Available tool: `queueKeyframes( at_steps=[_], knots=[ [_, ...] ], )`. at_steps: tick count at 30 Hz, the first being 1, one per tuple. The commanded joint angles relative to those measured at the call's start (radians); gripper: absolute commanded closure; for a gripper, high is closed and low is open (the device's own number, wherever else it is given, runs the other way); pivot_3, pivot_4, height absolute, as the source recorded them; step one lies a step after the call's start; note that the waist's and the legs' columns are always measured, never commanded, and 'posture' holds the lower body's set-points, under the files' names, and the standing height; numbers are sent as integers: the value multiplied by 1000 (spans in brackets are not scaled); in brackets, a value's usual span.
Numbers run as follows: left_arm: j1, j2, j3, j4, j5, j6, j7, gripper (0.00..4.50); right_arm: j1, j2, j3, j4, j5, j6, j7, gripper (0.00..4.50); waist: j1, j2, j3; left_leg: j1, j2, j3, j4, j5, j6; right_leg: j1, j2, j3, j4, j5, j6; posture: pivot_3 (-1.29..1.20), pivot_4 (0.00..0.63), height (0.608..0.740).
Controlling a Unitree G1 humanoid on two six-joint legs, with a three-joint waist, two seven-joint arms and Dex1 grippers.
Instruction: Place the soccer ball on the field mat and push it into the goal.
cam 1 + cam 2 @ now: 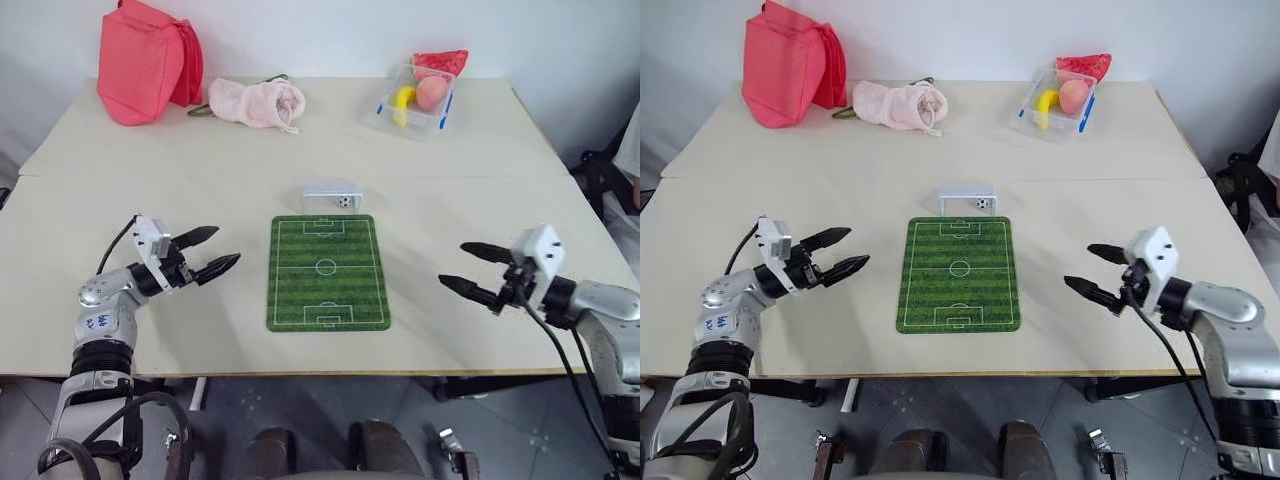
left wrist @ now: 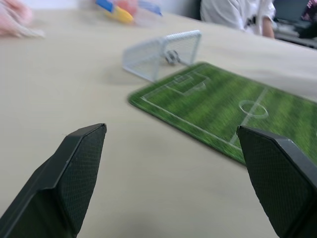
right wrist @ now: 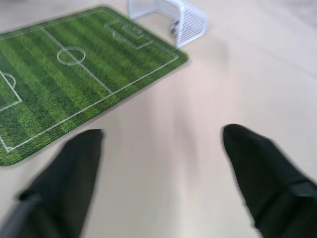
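A person (image 2: 237,15) at the table's far side was cut off above the chest. The soccer ball (image 2: 172,56) inside the goal (image 2: 161,52) was blurred, its patches unreadable. The fruit tub (image 2: 124,7) was smeared and cropped.

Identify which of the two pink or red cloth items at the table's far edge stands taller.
The red bag, at the far left corner. It stands upright and bulky, while the pale pink pouch beside it lies low and flat on the table.
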Motion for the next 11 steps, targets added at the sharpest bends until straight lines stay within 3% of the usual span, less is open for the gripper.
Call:
queueKeyframes(
  at_steps=[1,11],
  knots=[
    [-14,23,47,-4,-37,17,-12,0,40,-27,-89,22,43,-54,31,345,1,0,0,0,0,0,0,0,0,1,0,0,0,0,0,0,150,740],
    [17,53,35,-5,2,7,-56,0,132,-16,-124,-16,56,-48,-7,345,-1,0,0,0,0,0,1,0,0,1,0,0,0,0,0,0,150,740]
  ],
)
